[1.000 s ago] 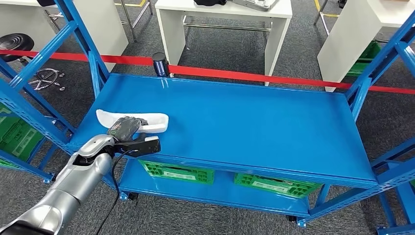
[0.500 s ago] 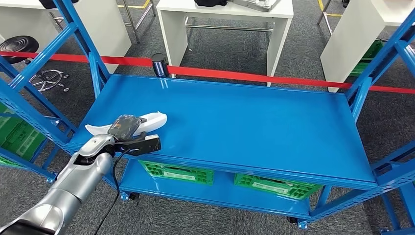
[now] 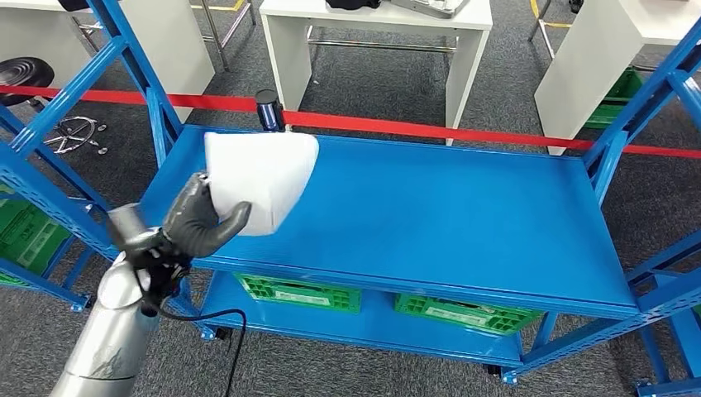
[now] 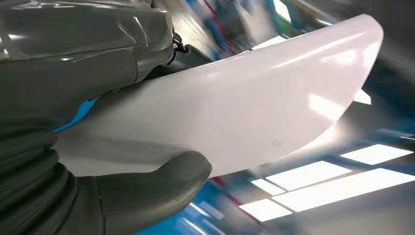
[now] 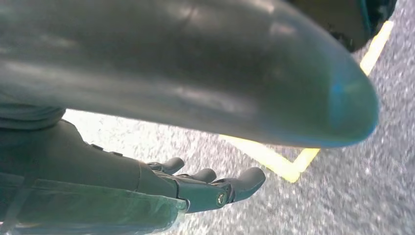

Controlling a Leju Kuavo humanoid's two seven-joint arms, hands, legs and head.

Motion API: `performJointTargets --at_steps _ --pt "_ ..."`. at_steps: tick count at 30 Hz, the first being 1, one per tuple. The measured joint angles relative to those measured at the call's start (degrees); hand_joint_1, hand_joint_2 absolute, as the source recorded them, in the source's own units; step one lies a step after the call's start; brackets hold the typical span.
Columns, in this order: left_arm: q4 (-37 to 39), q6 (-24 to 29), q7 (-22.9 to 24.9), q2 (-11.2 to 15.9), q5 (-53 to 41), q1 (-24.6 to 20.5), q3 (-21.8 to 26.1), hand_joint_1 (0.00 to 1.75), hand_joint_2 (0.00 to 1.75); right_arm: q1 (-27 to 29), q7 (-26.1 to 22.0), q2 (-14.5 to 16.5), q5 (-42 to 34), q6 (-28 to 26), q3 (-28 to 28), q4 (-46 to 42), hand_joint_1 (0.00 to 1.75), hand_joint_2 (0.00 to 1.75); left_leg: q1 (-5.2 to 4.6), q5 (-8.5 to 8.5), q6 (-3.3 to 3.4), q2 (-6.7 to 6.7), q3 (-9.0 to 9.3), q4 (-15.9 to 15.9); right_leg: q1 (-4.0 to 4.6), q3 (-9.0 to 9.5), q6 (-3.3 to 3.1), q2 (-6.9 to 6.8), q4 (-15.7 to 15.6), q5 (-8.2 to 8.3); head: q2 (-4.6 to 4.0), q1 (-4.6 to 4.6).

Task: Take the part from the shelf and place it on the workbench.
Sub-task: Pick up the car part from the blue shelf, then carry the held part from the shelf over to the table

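My left hand grips a white curved plastic part and holds it up above the left end of the blue shelf, tilted toward me. In the left wrist view the part sits between the thumb and the fingers, its smooth shell facing the camera. In the right wrist view my right hand hangs over the grey floor with its fingers stretched out and nothing in it.
Blue uprights frame the shelf at both ends. Green crates sit on the lower level. A red tape line runs behind the shelf, with white tables and a black stool beyond.
The left hand has lifted the white part off the shelf and turned it up so its broad face shows; the wrist has rolled over.
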Motion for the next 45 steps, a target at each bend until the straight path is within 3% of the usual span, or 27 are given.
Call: performJointTargets --at_steps 1,3,5,6,7,9,10,12,15,17,19,21,22,23,25,27,29,31,33,35,36,37,38,40,42,45 --pt "-1.7 -2.7 0.5 -0.5 6.2 0.1 -0.3 1.75 1.75 0.0 0.0 0.1 0.0 0.0 0.0 0.0 0.00 0.00 0.11 0.35 0.33 -0.02 0.30 -0.5 0.04 -0.57 0.06 -0.05 1.1 -0.66 0.00 0.06" --pt "-5.1 -5.7 2.4 -1.6 16.6 -0.2 -1.4 1.75 1.75 -0.1 -0.2 0.2 -0.1 -0.1 0.0 0.0 0.00 0.00 0.09 0.72 0.69 -0.05 0.61 -1.0 0.06 -3.34 -0.27 -0.12 6.9 -3.33 0.00 0.23" --pt "-7.6 -6.0 4.0 -2.0 20.9 -0.5 -2.8 1.75 1.75 -0.2 -0.3 0.3 -0.2 -0.2 -0.1 0.0 0.00 0.00 -0.13 0.71 0.82 -0.05 0.57 -1.0 0.03 -6.82 -0.32 -0.13 14.0 -5.80 0.00 0.31" --pt "-8.7 -5.8 4.4 -2.1 21.6 -0.6 -3.5 1.75 1.75 -0.2 -0.3 0.4 -0.2 -0.2 -0.1 0.0 0.00 0.00 -0.21 0.68 0.85 -0.07 0.55 -0.9 0.00 -7.62 -0.05 -0.13 15.5 -6.00 0.00 0.31" --pt "-9.8 -5.6 4.7 -2.3 21.9 -0.6 -4.1 1.75 1.75 -0.2 -0.4 0.5 -0.3 -0.2 -0.1 0.0 0.00 0.00 -0.26 0.65 0.84 -0.10 0.52 -0.8 -0.03 -7.26 0.39 -0.15 14.6 -5.31 0.00 0.32" --pt "-11.7 -5.6 4.7 -2.5 22.5 -1.1 -5.1 1.75 1.75 -0.2 -0.4 0.7 -0.4 -0.3 -0.2 0.0 0.00 0.00 -0.28 0.48 0.63 -0.17 0.45 -0.4 -0.13 -3.73 1.30 -0.25 7.4 -2.41 0.00 0.35" --pt "-12.5 -5.8 4.6 -2.6 22.7 -1.5 -5.4 1.75 1.75 -0.3 -0.3 0.7 -0.5 -0.3 -0.3 0.0 0.00 0.00 -0.42 0.29 0.38 -0.21 0.31 -0.1 -0.08 -1.80 1.34 -0.27 3.7 -1.15 0.00 0.37" --pt "-14.0 -6.5 4.4 -2.6 22.8 -2.3 -6.2 1.75 1.75 -0.3 0.1 1.0 -0.6 -0.3 -0.5 0.0 0.00 0.00 -0.63 0.11 -0.10 -0.26 0.03 0.6 0.08 0.11 0.65 -0.30 0.1 0.14 0.00 0.32" --pt "-15.7 -7.4 4.9 -2.6 23.0 -3.6 -8.2 1.75 1.75 -0.3 1.8 1.7 -0.6 0.0 -0.8 0.0 0.00 0.00 -0.49 -0.05 -0.69 -0.28 -0.32 1.2 0.13 -0.01 -0.44 -0.31 0.1 0.71 0.00 0.28" --pt "-16.5 -7.2 5.8 -2.5 23.3 -4.4 -10.0 1.75 1.75 -0.3 3.3 2.1 -0.4 0.5 -1.0 -0.1 0.00 0.00 -0.20 -2.65 -1.36 -0.24 -1.55 4.2 -0.16 -0.27 -1.06 -0.39 0.0 1.11 0.00 -0.03" --pt "-17.1 -6.4 7.0 -2.4 23.7 -4.9 -12.1 1.75 1.75 -0.3 4.7 2.4 -0.3 1.2 -1.3 -0.1 0.00 0.00 0.24 -7.21 -2.07 -0.18 -4.15 11.5 -0.08 -0.73 -1.47 -0.46 0.0 1.45 0.00 -0.36" --pt "-17.6 -5.7 7.8 -2.3 23.8 -5.1 -14.0 1.75 1.75 -0.1 5.7 2.7 -0.3 1.7 -1.5 -0.1 0.00 0.00 0.51 -9.73 -2.35 -0.17 -5.74 17.1 0.04 -1.30 -1.61 -0.52 0.0 1.87 0.00 -0.38" --pt "-17.7 -5.5 8.0 -2.3 23.8 -5.1 -14.8 1.75 1.75 -0.1 5.9 2.7 -0.2 1.8 -1.5 -0.1 0.00 0.00 0.55 -9.43 -2.30 -0.17 -5.05 16.8 0.08 -1.57 -1.60 -0.54 0.0 2.13 0.00 -0.38" --pt "-17.9 -5.4 8.1 -2.2 23.8 -5.3 -15.4 1.75 1.75 0.0 6.0 2.8 -0.2 1.9 -1.6 -0.1 0.00 0.00 0.54 -8.24 -2.10 -0.17 -3.18 14.1 0.15 -1.81 -1.56 -0.51 0.0 2.41 0.00 -0.39" --pt "-18.2 -5.3 8.1 -2.1 23.8 -5.8 -16.2 1.75 1.75 0.0 6.3 2.9 -0.1 2.0 -1.6 -0.2 0.00 0.00 0.29 -5.57 -1.28 -0.12 2.24 5.5 0.30 -2.12 -1.34 -0.46 0.0 2.96 0.00 -0.35" --pt "-18.4 -5.4 8.1 -2.0 23.8 -6.5 -16.8 1.75 1.75 0.0 6.8 3.0 -0.1 2.0 -1.7 -0.2 0.00 0.00 -0.25 -4.51 -0.54 -0.03 5.07 0.5 0.24 -2.35 -0.80 -0.52 -0.1 3.51 0.00 -0.31" --pt "-18.5 -5.6 8.1 -1.7 23.7 -6.8 -17.3 1.75 1.75 0.0 7.7 3.0 -0.5 2.4 -2.1 -0.3 0.00 0.00 -0.72 -3.97 0.03 0.03 4.89 -0.1 0.04 -2.49 0.03 -0.60 -0.4 4.25 0.00 -0.30" --pt "-18.4 -6.2 7.8 -1.5 23.7 -7.1 -17.8 1.75 1.75 0.2 8.4 3.0 -1.3 3.7 -2.8 -0.8 0.00 0.00 -0.57 -2.41 0.71 0.20 4.74 -1.2 0.03 -3.07 0.37 -0.63 -0.1 3.88 0.00 -0.23" --pt "-18.3 -6.8 7.4 -1.4 24.0 -7.6 -18.4 1.75 1.75 0.9 9.2 3.1 -2.2 5.8 -3.8 -2.2 0.00 0.00 -0.31 -0.64 1.28 0.32 4.00 -2.2 0.11 -4.90 -0.18 -0.61 3.9 0.31 0.00 -0.01" --pt "-18.1 -7.1 7.3 -1.3 24.7 -7.9 -18.9 1.75 1.75 2.0 10.7 3.7 -2.9 8.3 -5.2 -5.3 0.00 0.00 -0.43 0.58 1.51 0.28 2.45 -2.3 0.12 -7.07 -0.47 -0.58 11.3 -4.17 0.00 0.19" --pt "-18.0 -7.1 7.2 -1.3 25.1 -7.9 -19.2 1.75 1.75 2.7 11.7 4.4 -3.1 9.8 -6.0 -7.4 0.00 0.00 -0.48 1.12 1.47 0.29 1.66 -2.2 0.09 -7.43 -0.23 -0.58 14.0 -5.29 0.00 0.25" --pt "-17.8 -7.1 7.2 -1.3 25.3 -8.0 -19.4 1.75 1.75 3.3 13.0 5.1 -3.1 11.3 -6.9 -9.7 0.00 0.00 -0.49 1.62 1.39 0.30 0.88 -2.1 0.04 -6.88 0.23 -0.59 15.0 -5.39 0.00 0.25" --pt "-17.5 -7.1 7.2 -1.2 25.5 -8.1 -19.7 1.75 1.75 4.0 14.3 6.0 -2.8 12.9 -7.9 -12.1 0.00 0.00 -0.46 2.05 1.26 0.31 0.12 -1.9 -0.05 -5.27 0.82 -0.61 13.8 -4.65 0.00 0.25" --pt "-17.0 -7.1 7.1 -1.2 25.6 -8.4 -20.1 1.75 1.75 4.8 17.1 7.3 -1.3 15.5 -10.1 -16.3 0.00 0.00 -0.42 2.67 0.85 0.31 -1.45 -1.0 -0.25 0.33 1.66 -0.63 6.1 -3.11 0.00 0.28" --pt "-16.7 -6.9 7.0 -1.2 25.6 -8.8 -20.5 1.75 1.75 5.3 19.5 8.0 0.9 17.2 -12.7 -19.7 0.00 0.00 -0.53 3.12 0.26 0.35 -2.63 0.1 -0.11 4.00 1.18 -0.39 0.3 -2.93 0.00 0.25" --pt "-16.4 -6.3 7.0 -1.1 25.6 -8.9 -21.1 1.75 1.75 6.0 21.0 8.7 2.8 18.5 -16.2 -23.1 0.00 0.00 -0.45 3.79 -0.61 0.31 -3.18 0.7 0.13 3.87 -0.25 -0.23 -0.6 -2.68 0.00 0.20"
